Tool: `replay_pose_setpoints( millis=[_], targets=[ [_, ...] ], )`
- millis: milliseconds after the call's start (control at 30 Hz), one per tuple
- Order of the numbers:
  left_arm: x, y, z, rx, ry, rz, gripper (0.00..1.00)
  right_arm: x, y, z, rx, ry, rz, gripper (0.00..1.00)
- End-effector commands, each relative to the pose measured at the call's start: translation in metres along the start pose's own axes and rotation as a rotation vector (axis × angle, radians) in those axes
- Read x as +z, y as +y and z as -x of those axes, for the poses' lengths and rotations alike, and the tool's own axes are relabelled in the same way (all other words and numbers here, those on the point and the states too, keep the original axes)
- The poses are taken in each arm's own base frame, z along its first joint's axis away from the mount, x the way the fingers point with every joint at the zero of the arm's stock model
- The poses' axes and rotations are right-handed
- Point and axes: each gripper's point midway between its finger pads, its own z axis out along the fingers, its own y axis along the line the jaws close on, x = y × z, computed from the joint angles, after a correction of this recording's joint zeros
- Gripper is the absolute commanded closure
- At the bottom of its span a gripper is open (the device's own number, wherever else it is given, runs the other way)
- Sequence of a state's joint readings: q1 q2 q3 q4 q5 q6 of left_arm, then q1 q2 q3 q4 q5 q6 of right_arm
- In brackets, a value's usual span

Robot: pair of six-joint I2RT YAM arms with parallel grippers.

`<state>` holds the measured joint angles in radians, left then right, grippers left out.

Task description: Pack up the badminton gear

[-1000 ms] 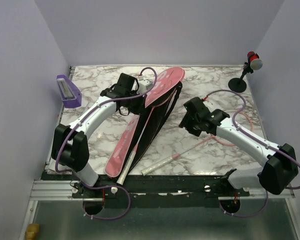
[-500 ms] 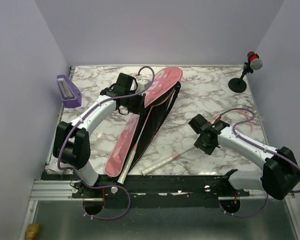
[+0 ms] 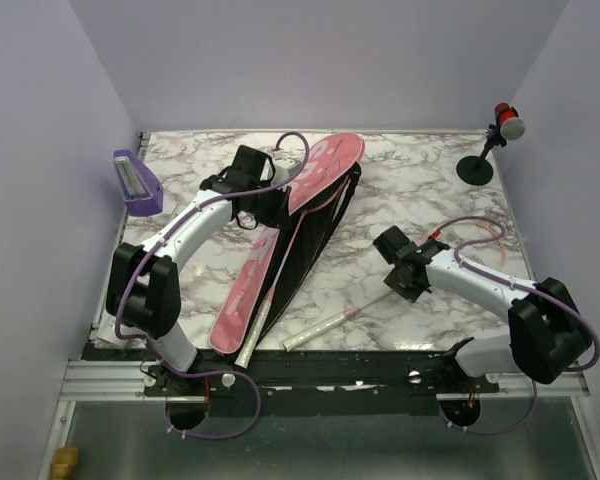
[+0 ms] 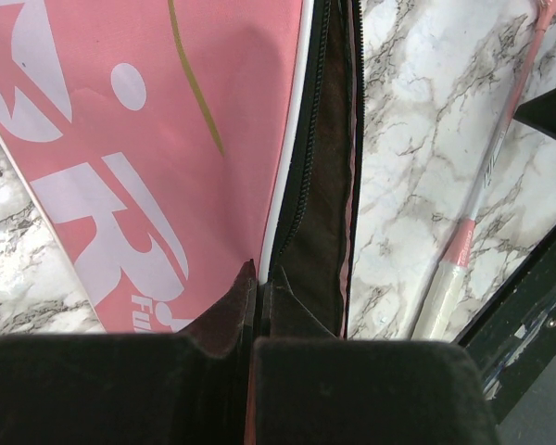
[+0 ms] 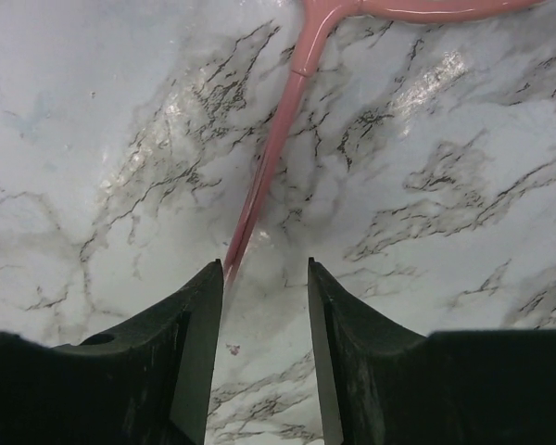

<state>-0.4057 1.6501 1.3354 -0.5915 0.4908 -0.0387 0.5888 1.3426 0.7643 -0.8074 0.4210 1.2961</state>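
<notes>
One racket (image 3: 320, 327) lies flat on the surface (image 3: 420, 180) just right of the bag (image 3: 315, 215), whose edge the L pincer (image 4: 257, 278) has pinched tight, & the R pincer (image 5: 264, 278), gaping, sits off-centre w/ the shaft (image 5: 269, 158) against one finger (image 5: 202, 315), so closing could flick it away.

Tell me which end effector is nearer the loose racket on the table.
Right. The right end effector, open, is over the shaft of the racket; the left end effector is apart, clamped on the racket bag.
</notes>
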Motion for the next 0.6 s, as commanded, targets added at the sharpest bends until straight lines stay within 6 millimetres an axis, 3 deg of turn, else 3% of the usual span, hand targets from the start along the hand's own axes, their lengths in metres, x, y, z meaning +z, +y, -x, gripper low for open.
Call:
replay_pose_setpoints(
  millis=[0,67,167,267,433,500,567],
  targets=[
    [-0.01,-0.007,0.021,0.028,-0.055,-0.026,1.0,0.021,-0.007,0.001,0.029,-0.045,-0.052,0.52],
    [-0.011,-0.008,0.021,0.03,-0.053,-0.026,1.0,0.027,-0.009,-0.002,0.03,-0.046,-0.064,0.56],
    [-0.012,-0.008,0.022,0.034,-0.055,-0.026,1.0,0.033,-0.012,-0.007,0.02,-0.04,-0.074,0.69],
    [-0.012,-0.007,0.023,0.031,-0.053,-0.023,1.0,0.036,-0.012,-0.007,-0.005,-0.044,-0.08,1.0],
    [-0.01,-0.006,0.025,0.03,-0.057,-0.02,1.0,0.021,0.003,0.0,-0.09,-0.038,0.012,1.0],
    [-0.007,-0.005,0.028,0.029,-0.06,-0.02,1.0,0.004,0.013,0.004,-0.148,-0.036,0.098,0.99],
    [-0.003,-0.002,0.029,0.024,-0.057,-0.017,1.0,-0.012,0.009,0.01,-0.185,-0.046,0.12,1.0]
  ],
)
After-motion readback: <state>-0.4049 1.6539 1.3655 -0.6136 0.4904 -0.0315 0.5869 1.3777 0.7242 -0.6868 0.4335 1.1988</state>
